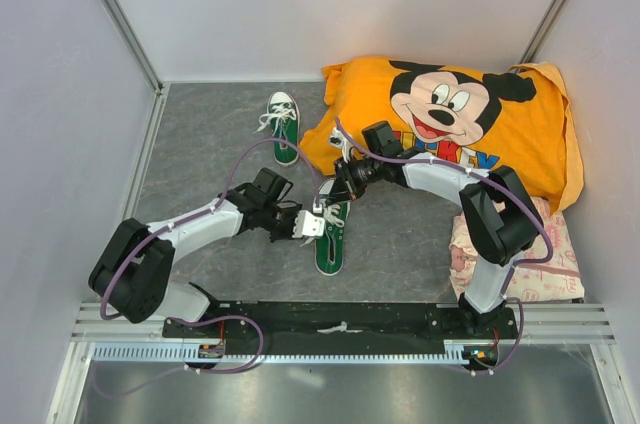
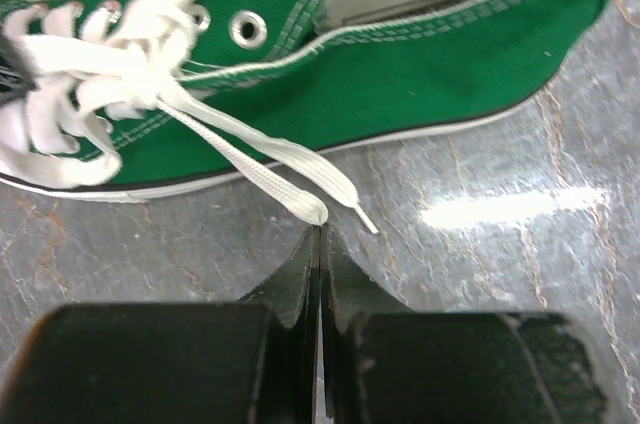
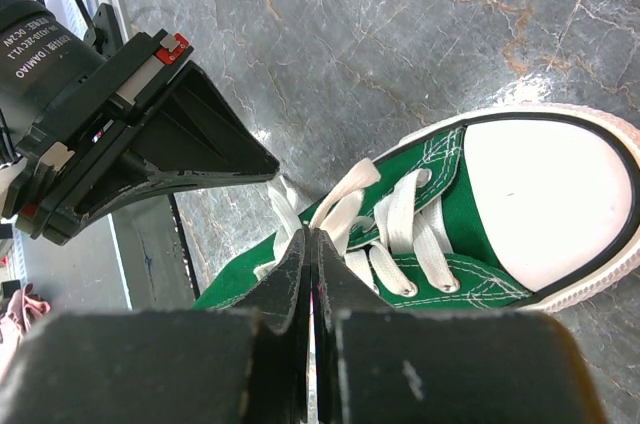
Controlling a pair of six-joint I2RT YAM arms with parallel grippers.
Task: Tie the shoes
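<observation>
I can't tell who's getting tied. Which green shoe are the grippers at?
The front shoe, the nearer one; the back shoe sits alone beside the orange pillow.

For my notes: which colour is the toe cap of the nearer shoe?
White; the toe cap shows best in the right wrist view.

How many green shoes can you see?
2. The far shoe lies beside the orange pillow; the near shoe lies closer to the front, in the middle. More might hide behind the pillow.
</observation>
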